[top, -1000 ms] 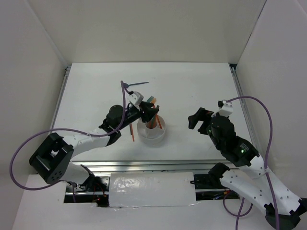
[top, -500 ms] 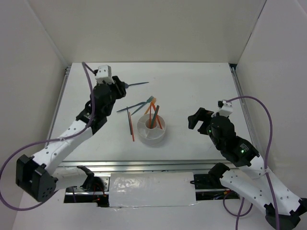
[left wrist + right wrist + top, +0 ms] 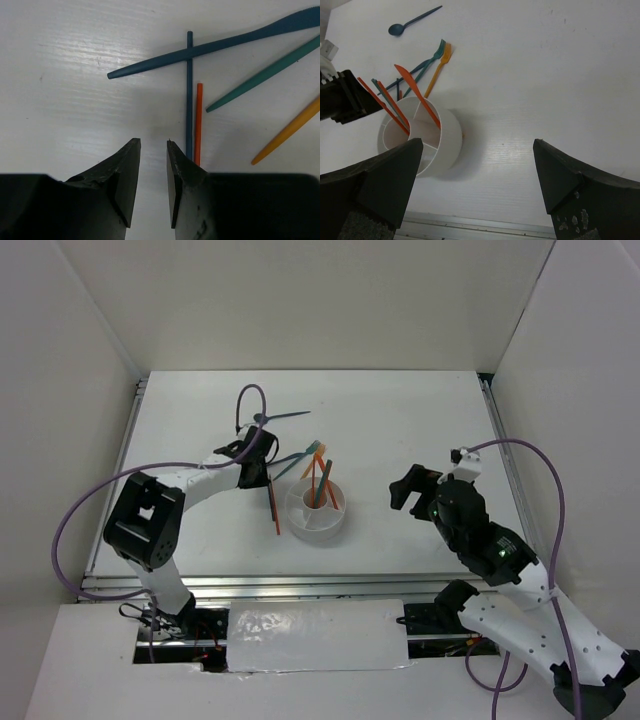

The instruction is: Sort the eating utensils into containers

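My left gripper (image 3: 153, 142) hovers low over bare table, its jaws a narrow gap apart with nothing between them. Just right of its right finger lie a dark teal chopstick (image 3: 189, 95) and an orange chopstick (image 3: 198, 122), side by side. A dark blue utensil handle (image 3: 215, 47) crosses the teal chopstick's far end. A teal fork (image 3: 427, 62) and an orange fork (image 3: 438, 70) lie beyond. The blue spoon (image 3: 285, 417) lies farther back. The round white container (image 3: 317, 508) holds several orange pieces upright. My right gripper (image 3: 477, 142) is wide open and empty, right of the container.
The left gripper (image 3: 256, 470) sits just left of the container, with its purple cable looping above it. White walls enclose the table on three sides. A metal rail (image 3: 470, 231) runs along the near edge.
The left arm swung from the back left of the table down to the loose utensils beside the container, and its jaws narrowed. The right arm stayed put.
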`<state>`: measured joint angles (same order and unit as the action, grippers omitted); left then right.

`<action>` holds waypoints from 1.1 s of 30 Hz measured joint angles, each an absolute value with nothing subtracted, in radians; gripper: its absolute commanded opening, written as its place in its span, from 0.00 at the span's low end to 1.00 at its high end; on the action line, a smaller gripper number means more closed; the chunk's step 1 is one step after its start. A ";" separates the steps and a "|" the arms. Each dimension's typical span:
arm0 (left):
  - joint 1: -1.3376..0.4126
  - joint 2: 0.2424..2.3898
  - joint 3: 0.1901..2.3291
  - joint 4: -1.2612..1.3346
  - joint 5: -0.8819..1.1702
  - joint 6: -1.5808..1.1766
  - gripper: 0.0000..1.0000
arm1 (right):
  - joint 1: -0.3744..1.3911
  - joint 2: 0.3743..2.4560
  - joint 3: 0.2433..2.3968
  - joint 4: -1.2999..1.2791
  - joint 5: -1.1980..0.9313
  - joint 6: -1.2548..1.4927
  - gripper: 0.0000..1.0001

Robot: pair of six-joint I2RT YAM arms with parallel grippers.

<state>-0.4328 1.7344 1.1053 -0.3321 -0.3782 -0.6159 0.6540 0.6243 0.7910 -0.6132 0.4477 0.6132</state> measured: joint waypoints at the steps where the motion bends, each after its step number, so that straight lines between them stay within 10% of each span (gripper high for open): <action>1: -0.433 1.734 1.097 -0.329 -0.368 -0.624 0.41 | 0.654 0.624 0.791 -0.613 0.448 0.613 1.00; 33: -0.408 1.830 1.119 -0.232 -0.305 -0.686 0.46 | 0.657 0.645 0.791 -0.610 0.432 0.613 1.00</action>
<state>-0.4080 1.8297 1.1191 -0.2321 -0.3050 -0.6861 0.6571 0.6445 0.7910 -0.6098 0.4324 0.6132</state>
